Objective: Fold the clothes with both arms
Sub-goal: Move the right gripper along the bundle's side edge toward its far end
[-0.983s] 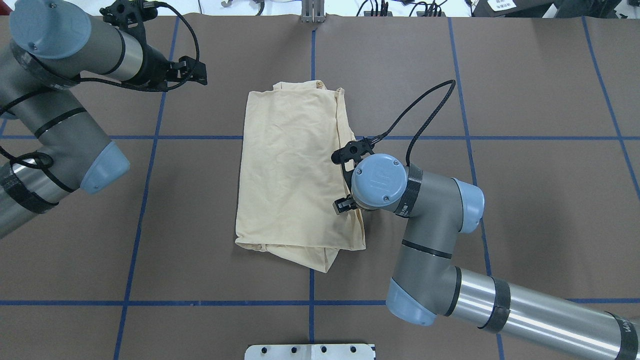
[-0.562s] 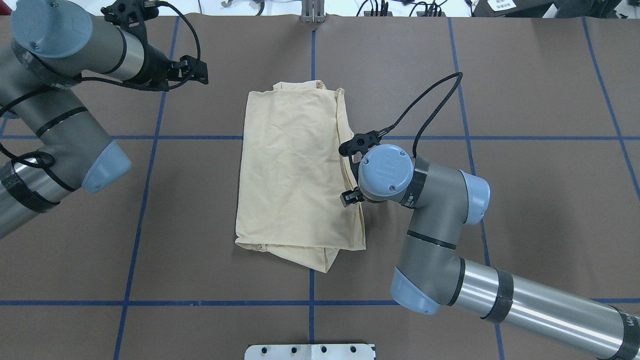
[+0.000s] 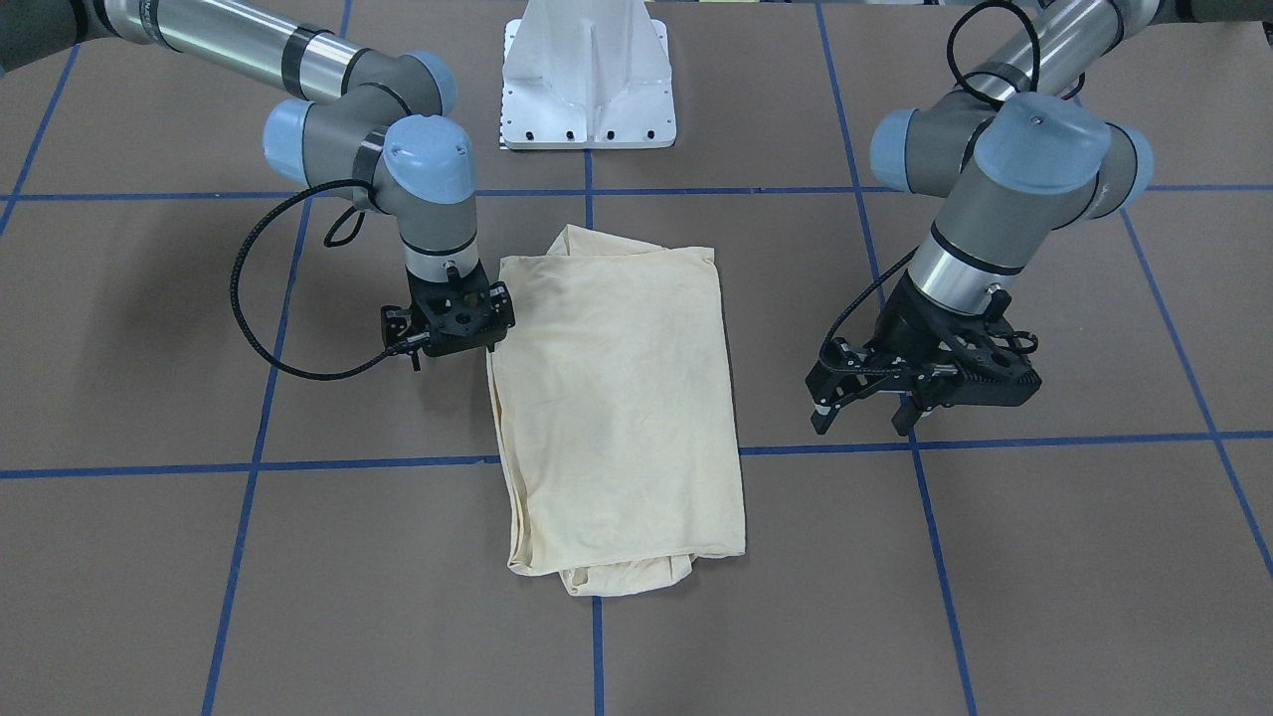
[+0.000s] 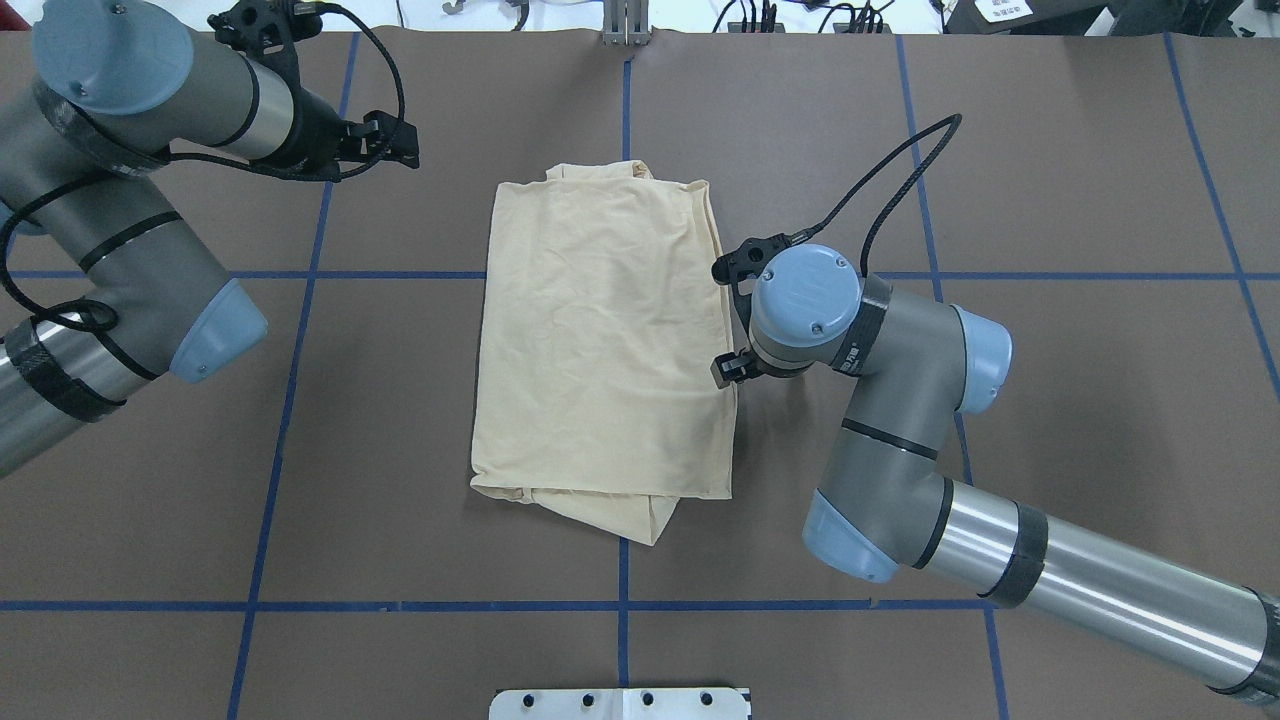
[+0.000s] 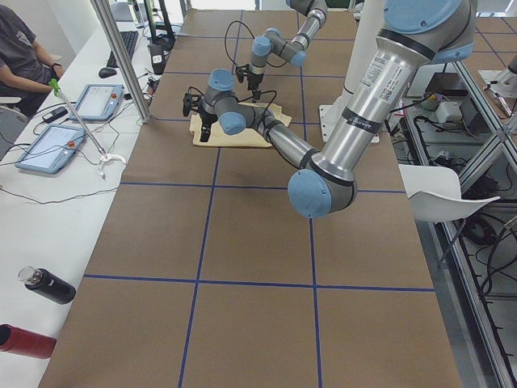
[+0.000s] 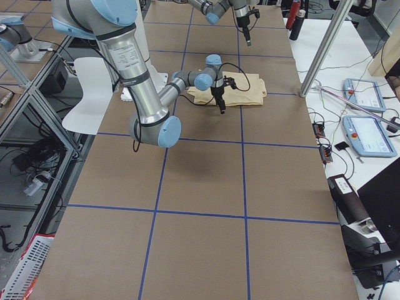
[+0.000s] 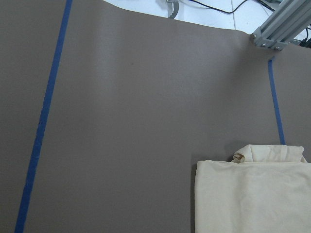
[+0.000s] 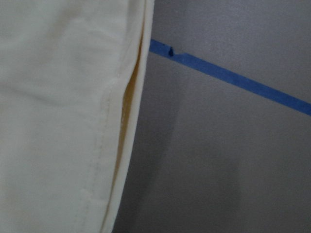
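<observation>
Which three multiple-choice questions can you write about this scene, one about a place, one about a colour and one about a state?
1. Where is the right gripper?
A. beside the long edge of the shirt
B. over the shirt's middle
C. far away from the shirt

2. What colour are the tape lines on the table?
A. red
B. blue
C. yellow

3. How does the shirt lie?
A. spread flat with sleeves out
B. folded into a rectangle
C. hanging in the air

Key: 1 A, the front-facing view shows it at the cloth's edge; 2 B, every line is blue; 3 B, it lies on the table as a layered rectangle.
</observation>
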Available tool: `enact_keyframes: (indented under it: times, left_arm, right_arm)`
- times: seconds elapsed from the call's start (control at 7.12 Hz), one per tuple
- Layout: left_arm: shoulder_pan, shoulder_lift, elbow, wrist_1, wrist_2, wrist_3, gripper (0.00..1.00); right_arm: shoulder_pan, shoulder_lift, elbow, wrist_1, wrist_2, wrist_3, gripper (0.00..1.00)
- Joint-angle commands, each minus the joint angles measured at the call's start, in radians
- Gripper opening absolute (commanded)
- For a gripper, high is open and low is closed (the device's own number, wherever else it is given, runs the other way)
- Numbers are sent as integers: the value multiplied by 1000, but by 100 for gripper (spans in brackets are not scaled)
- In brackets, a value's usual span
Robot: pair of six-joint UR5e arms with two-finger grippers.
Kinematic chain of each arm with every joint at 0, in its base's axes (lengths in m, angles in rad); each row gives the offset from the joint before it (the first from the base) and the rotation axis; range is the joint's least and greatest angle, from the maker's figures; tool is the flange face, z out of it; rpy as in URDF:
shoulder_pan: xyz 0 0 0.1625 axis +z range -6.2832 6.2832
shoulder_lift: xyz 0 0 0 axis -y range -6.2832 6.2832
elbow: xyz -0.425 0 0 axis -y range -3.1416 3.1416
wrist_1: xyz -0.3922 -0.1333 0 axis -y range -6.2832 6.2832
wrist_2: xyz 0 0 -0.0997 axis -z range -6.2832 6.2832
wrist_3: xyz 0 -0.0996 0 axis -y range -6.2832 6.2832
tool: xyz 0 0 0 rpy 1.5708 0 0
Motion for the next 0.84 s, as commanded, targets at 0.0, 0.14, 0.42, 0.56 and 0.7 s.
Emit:
enact_keyframes:
  times: [0.0,0.14,0.42,0.56,0.7]
  left_arm:
    - [-1,-5,3,0,0,0,98]
    - [1,-5,7,-1,0,0,98]
    - [1,0,9,-4,-2,-1,98]
    - [5,4,-2,-9,-9,-17,98]
    - [10,18,-34,-12,-38,-93,98]
  right_arm:
    - [44,14,-1,8,27,-6,100]
    - [69,40,1,22,32,-5,100]
    - [75,51,38,32,110,38,100]
    - [77,43,65,28,143,107,100]
    - [77,20,94,32,182,183,100]
